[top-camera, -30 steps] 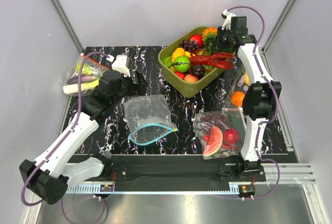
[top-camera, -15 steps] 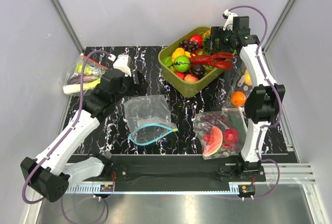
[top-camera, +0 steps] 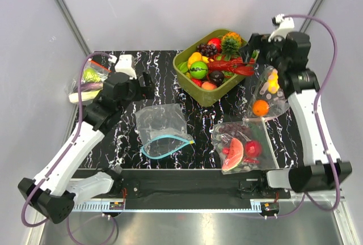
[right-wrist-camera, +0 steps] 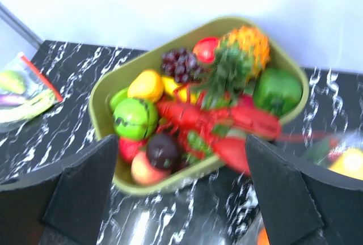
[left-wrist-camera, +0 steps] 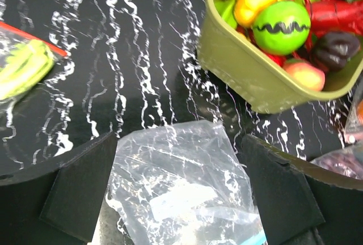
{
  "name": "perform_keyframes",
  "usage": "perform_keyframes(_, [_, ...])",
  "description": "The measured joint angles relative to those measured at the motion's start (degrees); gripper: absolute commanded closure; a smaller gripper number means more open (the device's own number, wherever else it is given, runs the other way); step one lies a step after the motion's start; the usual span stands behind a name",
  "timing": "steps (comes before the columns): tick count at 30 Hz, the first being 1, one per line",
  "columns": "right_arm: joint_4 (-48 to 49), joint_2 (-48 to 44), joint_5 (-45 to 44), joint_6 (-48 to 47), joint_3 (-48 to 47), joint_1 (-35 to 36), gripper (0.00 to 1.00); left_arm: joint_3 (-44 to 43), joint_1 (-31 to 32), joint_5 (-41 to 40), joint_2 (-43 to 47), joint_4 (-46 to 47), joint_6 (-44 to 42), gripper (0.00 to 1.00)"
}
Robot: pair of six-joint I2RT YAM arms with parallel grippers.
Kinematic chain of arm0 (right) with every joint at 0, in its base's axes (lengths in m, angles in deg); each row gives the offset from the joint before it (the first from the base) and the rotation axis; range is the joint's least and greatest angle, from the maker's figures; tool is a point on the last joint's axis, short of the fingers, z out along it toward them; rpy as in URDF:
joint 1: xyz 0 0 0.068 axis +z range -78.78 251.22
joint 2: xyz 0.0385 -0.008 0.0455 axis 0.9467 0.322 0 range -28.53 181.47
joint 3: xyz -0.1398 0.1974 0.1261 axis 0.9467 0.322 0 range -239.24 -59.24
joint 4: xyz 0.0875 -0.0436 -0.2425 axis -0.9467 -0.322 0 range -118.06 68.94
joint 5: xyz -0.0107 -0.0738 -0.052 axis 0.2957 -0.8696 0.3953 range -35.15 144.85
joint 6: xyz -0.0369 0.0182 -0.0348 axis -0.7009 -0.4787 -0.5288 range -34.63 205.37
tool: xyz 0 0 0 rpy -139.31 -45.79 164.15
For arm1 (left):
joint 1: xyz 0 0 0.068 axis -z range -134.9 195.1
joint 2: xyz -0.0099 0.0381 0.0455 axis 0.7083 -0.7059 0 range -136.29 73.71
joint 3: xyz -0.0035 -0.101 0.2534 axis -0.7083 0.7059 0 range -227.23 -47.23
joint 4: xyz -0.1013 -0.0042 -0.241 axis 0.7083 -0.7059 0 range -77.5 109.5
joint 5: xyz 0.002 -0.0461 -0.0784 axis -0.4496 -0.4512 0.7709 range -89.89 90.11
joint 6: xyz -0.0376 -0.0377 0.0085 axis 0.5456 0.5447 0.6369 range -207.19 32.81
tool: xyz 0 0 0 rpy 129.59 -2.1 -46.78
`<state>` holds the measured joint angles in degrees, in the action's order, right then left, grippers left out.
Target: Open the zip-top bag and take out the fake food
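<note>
The clear zip-top bag [top-camera: 161, 127] lies flat mid-table, its teal zip strip gaping toward the near edge, and nothing shows inside it. My left gripper [top-camera: 146, 84] hovers open just behind it. In the left wrist view the bag [left-wrist-camera: 181, 182] fills the space between that gripper's [left-wrist-camera: 181, 194] fingers, apart from both. The fake food sits in the olive bin [top-camera: 222, 91]: pineapple [top-camera: 229, 41], yellow-orange fruit [top-camera: 194, 59], green ball [top-camera: 198, 70], dark purple fruit [top-camera: 216, 77]. My right gripper [top-camera: 250, 49] hangs open and empty at the bin's right rim, above the pineapple [right-wrist-camera: 247, 43].
A red lobster [top-camera: 232, 64] lies across the bin. A bag with a watermelon slice and grapes [top-camera: 241, 146] and a bag with an orange [top-camera: 265, 94] lie at the right. A vegetable bag [top-camera: 89, 80] lies at the left edge.
My right gripper opened, let go of the pineapple into the bin and drew back to the right. The left arm shifted slightly toward the back.
</note>
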<state>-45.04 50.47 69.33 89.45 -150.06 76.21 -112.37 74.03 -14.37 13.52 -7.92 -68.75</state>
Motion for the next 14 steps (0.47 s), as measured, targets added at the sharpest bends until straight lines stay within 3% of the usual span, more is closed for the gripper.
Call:
perform_keyframes(9, [2.47, -13.38, -0.37, 5.29, 19.39, 0.0, 0.0, -0.7, -0.04, -5.6, 4.46, -0.42, 0.0, 0.01])
perform_keyframes(14, [1.64, -16.0, -1.84, 6.01, 23.8, 0.0, 0.0, -2.62, -0.04, -7.56, 5.62, -2.19, -0.04, 0.01])
